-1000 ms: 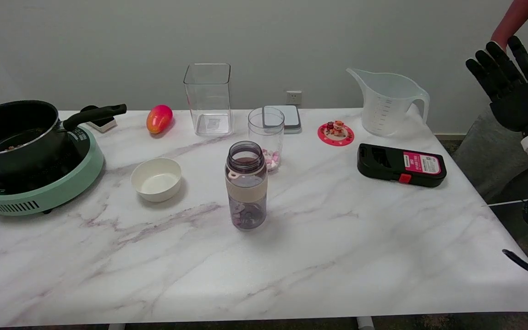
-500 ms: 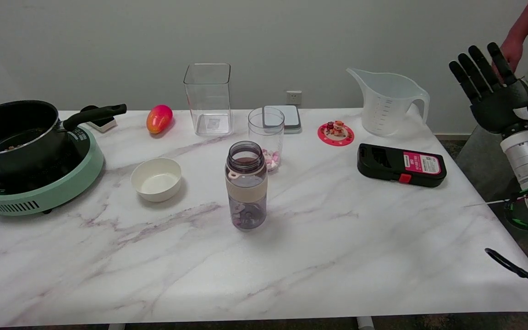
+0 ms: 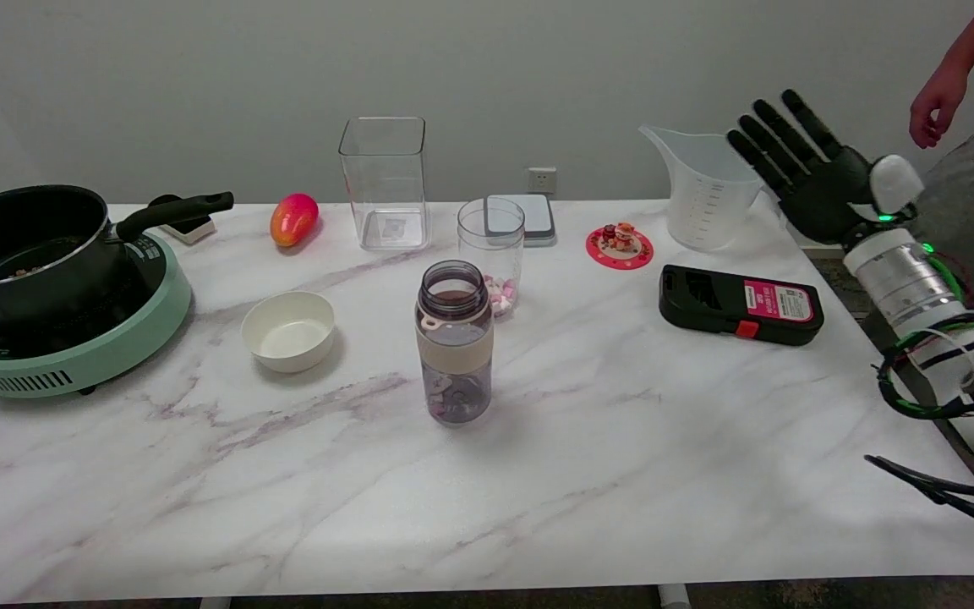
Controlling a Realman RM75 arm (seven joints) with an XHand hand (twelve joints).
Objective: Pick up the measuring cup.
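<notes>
Having been swung in from beyond the table's right edge, the right hand [image 3: 817, 190] is held empty with fingers spread beside the measuring cup [image 3: 707, 190] at the far right corner, ungrasped.

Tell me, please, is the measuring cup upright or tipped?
Upright: the measuring cup stands on its base on the table, rim up.

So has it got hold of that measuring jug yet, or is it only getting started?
Only getting started. Nothing is done: the measuring cup stands on the table at its far right corner. In hand: the right hand, fingers spread and holding nothing, is in the air just right of the cup, over its handle side. Left: close on the cup and lift it.
</notes>
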